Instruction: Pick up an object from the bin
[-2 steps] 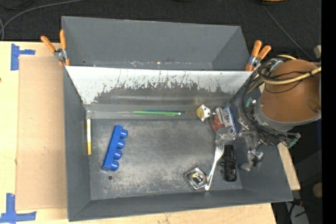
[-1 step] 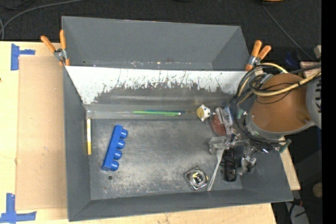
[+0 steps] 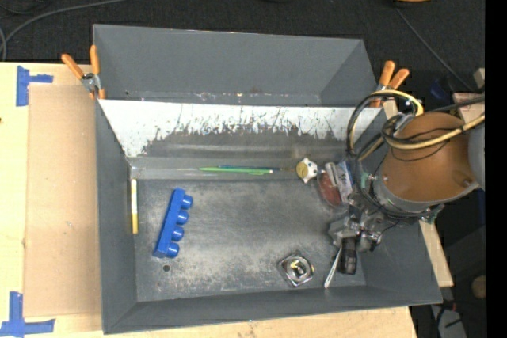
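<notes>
My gripper (image 3: 354, 235) is low at the bin's right side, under the arm's orange cover. Just below it on the floor lies a small black piece (image 3: 347, 260) with a thin silver rod (image 3: 329, 275) beside it; whether the gripper touches them is hidden. A reddish, clear-wrapped thing (image 3: 332, 183) lies just above the gripper against the right wall. A shiny metal ring-like thing (image 3: 295, 269) rests to the lower left of the gripper, near the front wall.
A small yellow-and-white thing (image 3: 306, 169) sits at the back, with a green pen (image 3: 238, 169) along the back wall. At the left lie a blue ridged block (image 3: 173, 222) and a yellow pencil (image 3: 134, 206). The arm and its cables cover the right rim.
</notes>
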You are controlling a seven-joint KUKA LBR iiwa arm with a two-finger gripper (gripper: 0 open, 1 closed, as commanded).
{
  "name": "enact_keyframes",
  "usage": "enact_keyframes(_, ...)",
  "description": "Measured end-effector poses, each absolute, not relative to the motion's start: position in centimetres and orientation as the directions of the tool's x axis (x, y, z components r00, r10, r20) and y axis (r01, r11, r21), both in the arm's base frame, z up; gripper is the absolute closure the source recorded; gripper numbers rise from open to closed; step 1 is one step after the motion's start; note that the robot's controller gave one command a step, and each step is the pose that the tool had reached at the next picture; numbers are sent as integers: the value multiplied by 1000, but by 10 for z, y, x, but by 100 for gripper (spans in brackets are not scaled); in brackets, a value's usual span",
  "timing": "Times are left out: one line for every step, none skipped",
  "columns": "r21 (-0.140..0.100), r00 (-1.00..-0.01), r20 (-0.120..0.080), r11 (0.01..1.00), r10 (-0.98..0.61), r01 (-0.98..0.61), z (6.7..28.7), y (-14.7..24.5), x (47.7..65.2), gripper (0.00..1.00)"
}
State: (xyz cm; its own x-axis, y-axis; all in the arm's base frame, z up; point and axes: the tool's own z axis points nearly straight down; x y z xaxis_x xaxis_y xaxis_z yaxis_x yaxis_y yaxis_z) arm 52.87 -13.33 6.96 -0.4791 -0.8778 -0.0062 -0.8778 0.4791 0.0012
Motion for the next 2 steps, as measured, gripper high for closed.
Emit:
enact_keyframes(3,-479,-6,479,-878,-878,72,-133,528,100)
enact_keyframes(8,-482,-6,482,-876,-876,125,-132,527,100)
